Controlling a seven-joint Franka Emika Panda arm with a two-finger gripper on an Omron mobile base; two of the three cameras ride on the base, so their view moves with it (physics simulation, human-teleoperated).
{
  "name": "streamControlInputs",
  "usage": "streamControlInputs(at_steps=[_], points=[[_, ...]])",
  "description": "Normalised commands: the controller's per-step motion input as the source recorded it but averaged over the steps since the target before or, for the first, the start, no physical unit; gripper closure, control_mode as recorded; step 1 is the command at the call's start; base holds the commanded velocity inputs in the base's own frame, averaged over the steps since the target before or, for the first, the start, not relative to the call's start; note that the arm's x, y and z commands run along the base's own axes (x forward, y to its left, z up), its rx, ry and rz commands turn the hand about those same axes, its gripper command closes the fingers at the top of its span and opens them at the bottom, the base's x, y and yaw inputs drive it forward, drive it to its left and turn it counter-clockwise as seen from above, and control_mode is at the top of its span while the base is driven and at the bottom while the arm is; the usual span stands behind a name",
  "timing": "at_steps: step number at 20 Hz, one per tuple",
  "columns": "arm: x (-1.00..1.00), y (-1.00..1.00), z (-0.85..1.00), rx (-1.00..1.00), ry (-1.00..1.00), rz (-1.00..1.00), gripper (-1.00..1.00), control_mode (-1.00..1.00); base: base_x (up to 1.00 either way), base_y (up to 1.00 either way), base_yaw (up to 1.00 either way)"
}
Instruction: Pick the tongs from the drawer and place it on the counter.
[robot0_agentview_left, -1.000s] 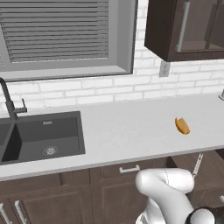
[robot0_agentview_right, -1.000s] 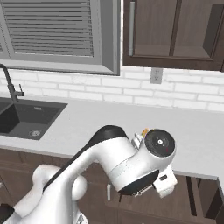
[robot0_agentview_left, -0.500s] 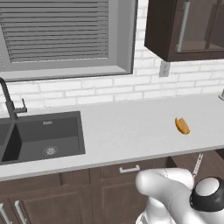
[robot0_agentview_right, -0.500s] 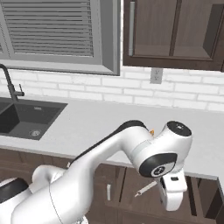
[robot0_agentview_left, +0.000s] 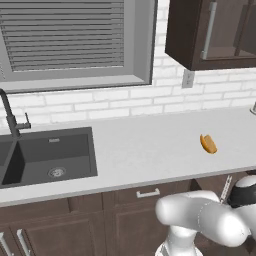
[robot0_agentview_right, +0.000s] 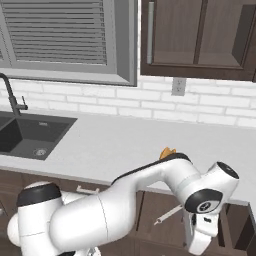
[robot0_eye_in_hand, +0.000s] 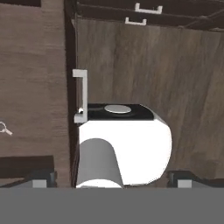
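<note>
A: Gripper (robot0_agentview_right: 202, 239) check: swinging right and dropping over the last 1 s, now hanging below the front edge of the counter (robot0_agentview_left: 150, 150), no longer sitting level with it.

B: Probably closing in on the drawer (robot0_agentview_right: 162, 200), then. Still working on the reach; not yet picking.

A: Holding anything?

B: Holding nothing. Keeping the 2 fingertips (robot0_eye_in_hand: 41, 177) wide apart in the hand view.

A: Finding the tongs (robot0_agentview_right: 167, 215)?

B: Lying slantwise as a thin pale bar under the counter edge, apparently in the drawer. Sitting just left of the gripper and a little higher in the right base view, not touching it.

A: Looking at them with the hand camera?

B: Not obviously. Facing brown cabinet fronts and a pale handle (robot0_eye_in_hand: 81, 96) instead, so likely needing to turn left before closing.

A: And afterwards?

B: Lifting to the counter, probably, with bare worktop waiting left of the orange food item (robot0_agentview_left: 208, 143).
</note>
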Motion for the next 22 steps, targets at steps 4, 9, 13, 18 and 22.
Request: streamControlInputs(at_steps=[4,9,13,18,22], points=[[0.33,0.16,-0.44,0.01,-0.06,-0.20,-1.00,-1.00,0.00,0.00,0.00],[0.14,0.05,-0.58,0.00,-0.02,-0.09,-1.00,-1.00,0.00,0.00,0.00],[0.00,0.00,-0.52,-0.01,-0.04,-0.03,-1.00,-1.00,0.00,0.00,0.00],[0.11,0.01,-0.49,-0.08,-0.06,0.00,-1.00,-1.00,0.00,0.00,0.00],[0.32,0.00,-0.38,-0.09,0.00,0.00,-1.00,-1.00,0.00,0.00,0.00]])
